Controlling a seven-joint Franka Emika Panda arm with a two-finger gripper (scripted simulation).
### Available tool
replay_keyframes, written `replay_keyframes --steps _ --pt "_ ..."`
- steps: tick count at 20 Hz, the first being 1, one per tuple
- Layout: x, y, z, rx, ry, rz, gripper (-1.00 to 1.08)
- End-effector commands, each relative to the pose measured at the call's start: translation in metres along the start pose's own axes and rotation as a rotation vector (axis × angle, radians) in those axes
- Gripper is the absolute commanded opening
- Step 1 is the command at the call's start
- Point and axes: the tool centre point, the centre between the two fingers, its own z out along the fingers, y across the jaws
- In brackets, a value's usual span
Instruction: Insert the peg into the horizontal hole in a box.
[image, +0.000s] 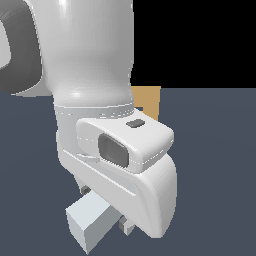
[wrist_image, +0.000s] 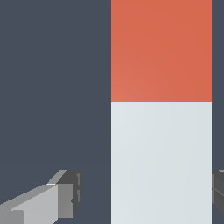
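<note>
Although the arm (image: 95, 85) fills most of the exterior view, a strip of the tan box (image: 148, 102) shows behind it, standing on the dark worktop (image: 215, 150) toward that view's right; its face is mostly covered, so only a bit of the hole can be made out and nothing can be seen lodged in it. The peg (wrist_image: 161, 131) lies flat on the worktop beneath the tool (wrist_image: 144, 192), well apart from the box. In the wrist view it is a broad, flat-sided bar, pale grey-white along one stretch and red along the other, with a clean straight line where the two colours meet. In the exterior view only its pale, square-cut end pokes out from under the arm, near the lower edge. The tool's two fingers (wrist_image: 48, 203) stand apart, one on each side of the pale stretch of the peg, with a strip of dark worktop showing between one finger and the bar, but none showing on the other side. Neither finger touches the peg. Whether the fingertips reach down level with the bar or hang above it cannot be told.
</note>
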Motion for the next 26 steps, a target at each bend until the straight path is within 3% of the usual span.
replay_keyframes --steps 1,2,16,26 --pt "0.0 0.001 0.002 -0.001 0.001 0.0 1.0" --pt "0.0 0.001 0.002 -0.001 0.001 0.0 -1.0" --pt "0.005 0.0 -0.003 -0.002 0.001 -0.026 -1.0" --pt "0.058 -0.014 -0.051 -0.003 -0.001 -0.294 -1.0"
